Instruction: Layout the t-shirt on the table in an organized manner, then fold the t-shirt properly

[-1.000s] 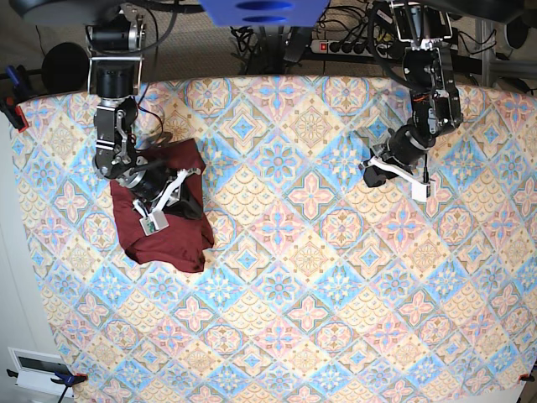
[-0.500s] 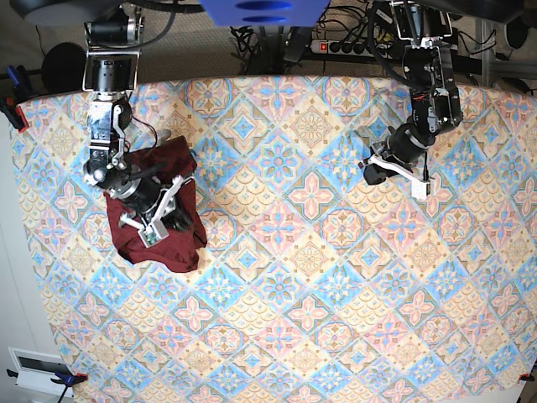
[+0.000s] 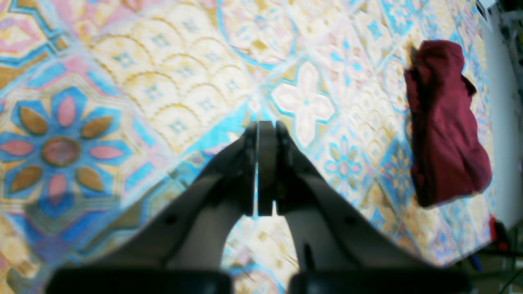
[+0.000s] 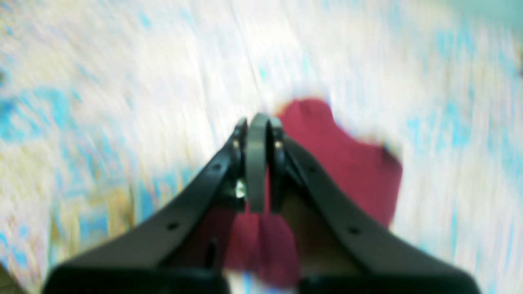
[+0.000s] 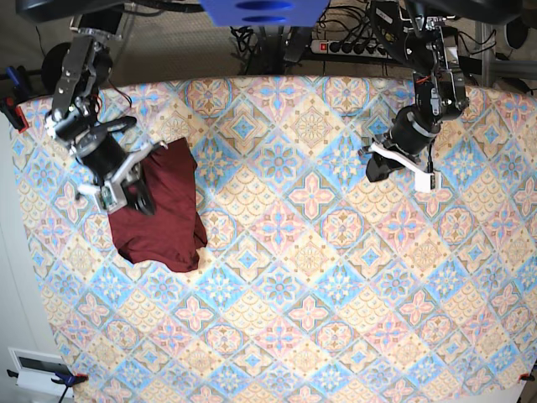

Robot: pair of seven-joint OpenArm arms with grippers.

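In the base view, the t-shirt [image 5: 164, 214] is seen as a loosely folded dark maroon bundle at the left of the frame, lying on the table [image 5: 319, 277], whose cloth carries a pastel diamond floral pattern. The right gripper [image 5: 141, 200] is placed over the upper left part of the garment, its jaws pressed together; in the blurred right wrist view the closed right gripper [image 4: 258, 122] is shown with maroon fabric [image 4: 351, 171] behind and beneath it, but whether cloth is pinched between the jaws cannot be told. The left gripper [image 5: 374, 170] is held at the upper right of the base view, well apart from the garment, above bare patterned cloth. In the left wrist view the left gripper [image 3: 261, 127] is seen with its jaws shut on nothing, the t-shirt [image 3: 445, 134] being visible at the right edge of that frame. A power strip [image 5: 346, 46] lies beyond the table's far edge.
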